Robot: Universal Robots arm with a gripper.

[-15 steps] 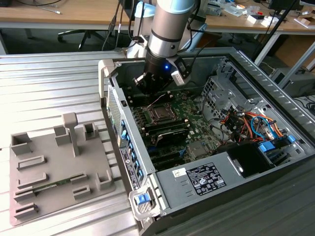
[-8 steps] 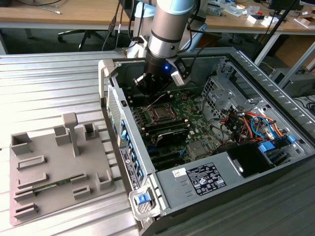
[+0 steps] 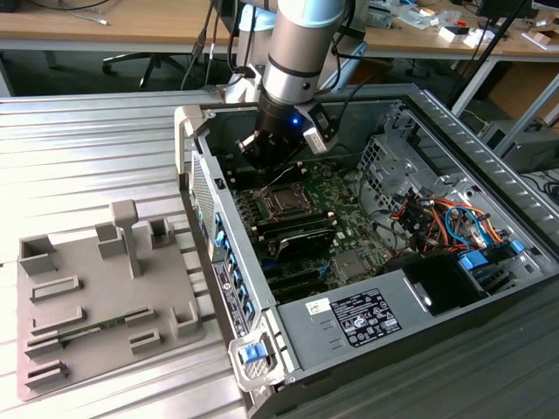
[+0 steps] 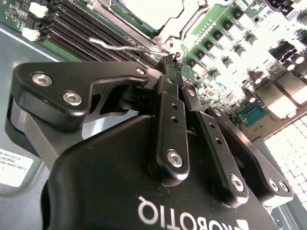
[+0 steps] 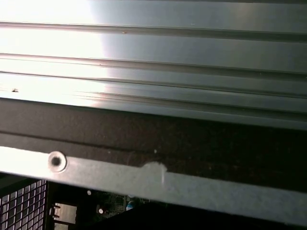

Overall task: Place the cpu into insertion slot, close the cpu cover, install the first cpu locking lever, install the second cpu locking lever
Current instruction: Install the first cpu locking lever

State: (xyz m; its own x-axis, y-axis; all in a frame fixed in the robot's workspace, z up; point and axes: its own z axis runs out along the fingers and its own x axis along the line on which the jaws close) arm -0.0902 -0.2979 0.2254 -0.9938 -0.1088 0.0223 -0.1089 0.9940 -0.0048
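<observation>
While the grey-and-black robot arm (image 3: pixel 293 61) is reaching steeply down into the open black computer case (image 3: pixel 454 253), its black two-finger gripper (image 4: pixel 172 64) is hanging just above the green motherboard (image 3: pixel 336 214), fingers pressed together with nothing visibly between them. Seen in the second wrist view, the thin bent silver locking lever (image 4: pixel 125 47) is lying just off the fingertips at about 10 o'clock, its long axis running 9-to-3. Beyond it, at 12 o'clock, the square silver cpu cover (image 4: pixel 187 24) is lying flat over the grey-topped cpu (image 4: pixel 148 12).

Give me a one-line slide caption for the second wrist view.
Gripper with fingers together reaches the thin locking lever beside the CPU socket on the green motherboard.
</observation>
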